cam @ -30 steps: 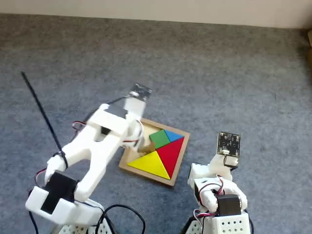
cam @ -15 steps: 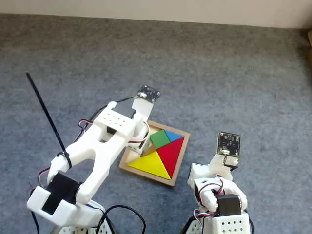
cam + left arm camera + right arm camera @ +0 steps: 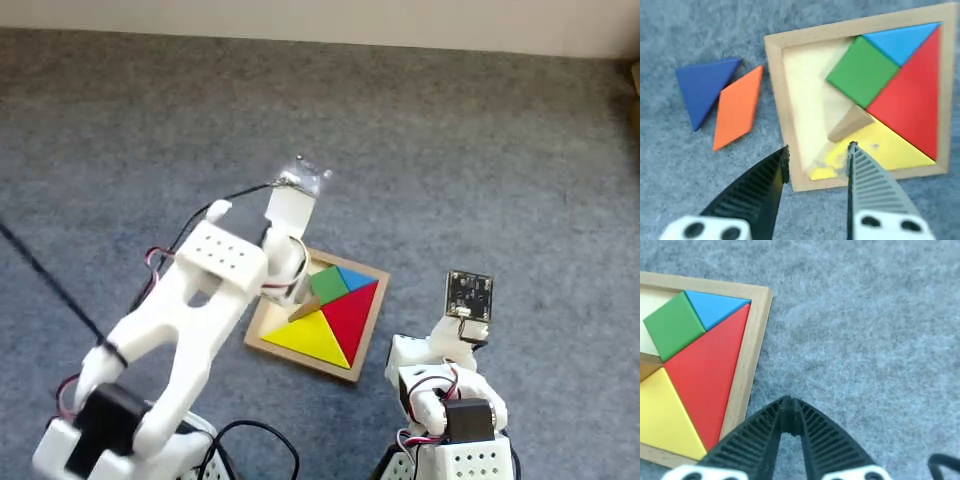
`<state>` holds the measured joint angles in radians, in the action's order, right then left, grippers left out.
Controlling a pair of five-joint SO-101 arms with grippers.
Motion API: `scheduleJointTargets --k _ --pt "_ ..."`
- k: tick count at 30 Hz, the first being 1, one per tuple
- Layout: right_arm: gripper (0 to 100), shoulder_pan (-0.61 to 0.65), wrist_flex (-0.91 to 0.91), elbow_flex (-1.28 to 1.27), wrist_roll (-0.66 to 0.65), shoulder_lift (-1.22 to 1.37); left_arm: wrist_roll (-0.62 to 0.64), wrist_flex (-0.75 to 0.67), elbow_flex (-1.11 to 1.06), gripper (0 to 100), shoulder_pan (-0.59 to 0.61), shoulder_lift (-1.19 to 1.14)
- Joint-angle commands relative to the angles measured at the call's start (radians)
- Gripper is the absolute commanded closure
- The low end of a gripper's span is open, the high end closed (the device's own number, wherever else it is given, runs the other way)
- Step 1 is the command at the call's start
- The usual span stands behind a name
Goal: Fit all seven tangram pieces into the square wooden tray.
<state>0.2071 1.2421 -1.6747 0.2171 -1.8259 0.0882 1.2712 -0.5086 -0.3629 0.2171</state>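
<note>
Pieces in the tray (image 3: pixel 774 95) number five. The green square (image 3: pixel 862 70), pale blue triangle (image 3: pixel 900 40), red triangle (image 3: pixel 912 107) and yellow triangle (image 3: pixel 890 150) lie flat, edge to edge. The brown triangle (image 3: pixel 850 124) sits tilted, one side propped up where green and yellow meet and the other down on the bare floor. The navy triangle (image 3: pixel 702 85) and orange piece (image 3: pixel 738 107) lie touching each other on the carpet (image 3: pixel 690 165), just beside the rim that borders the bare gap.

The left gripper (image 3: pixel 818 150) hangs above the tray corner by the yellow triangle. Its jaws are spread wide and empty, one finger over the rim and the other over the yellow. The right gripper (image 3: pixel 788 415) is closed on nothing, over carpet just beside the opposite rim, near the red triangle.

The step in hand looks like seating the brown triangle. It is probably best done by bringing the jaws down on either side of the piece and lifting it clear. Pressing on the raised side could skid it or nudge the green square out of line. It should be turned to match the gap's edges before it is lowered, and let go only once it lies flat. On the way down the rim-side finger needs to clear the wood. The navy and orange pieces must share what bare floor is left, so a wrong corner for the brown one would likely block them.
</note>
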Motion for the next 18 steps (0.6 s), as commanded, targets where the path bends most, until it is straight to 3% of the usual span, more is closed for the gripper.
scheduleJointTargets --k 1,11,18 --pt "99.2 0.010 0.008 -0.153 0.009 -0.021 0.005 -0.003 -0.061 81 -0.104 0.113" --pt "99.2 0.010 0.008 -0.153 0.009 -0.021 0.003 -0.187 -0.065 81 -0.090 -0.056" --pt "99.2 0.010 0.008 -0.153 0.009 -0.021 0.003 -0.181 0.022 81 -0.010 -0.140"
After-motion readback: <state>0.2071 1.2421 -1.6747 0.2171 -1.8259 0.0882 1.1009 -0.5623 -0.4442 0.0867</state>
